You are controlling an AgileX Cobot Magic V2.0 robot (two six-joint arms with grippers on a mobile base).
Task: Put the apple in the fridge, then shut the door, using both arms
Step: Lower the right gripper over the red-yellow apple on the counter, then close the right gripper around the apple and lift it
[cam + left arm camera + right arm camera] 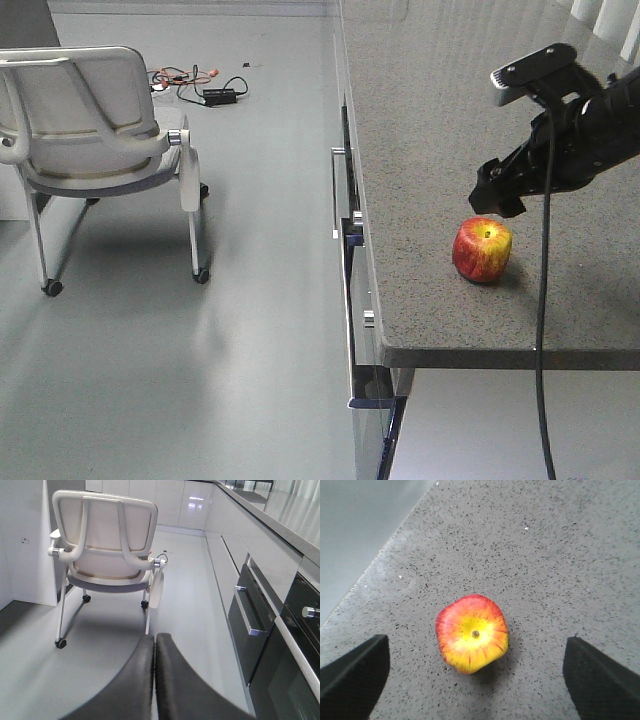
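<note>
While the apple (482,250) sits near the edge of the speckled countertop (440,110), the right gripper (497,197) hovers above it, released. The left gripper (154,647), clenched empty, faces a chair (105,540); a cropped dark front (250,625) is possibly an oven.

White wheeled chair (95,130) on glossy grey floor (250,350), tangle of cables (200,85) beyond it. Speckled grey countertop (450,120) to the right, above dark drawers (252,625) with metal handles (334,190).
</note>
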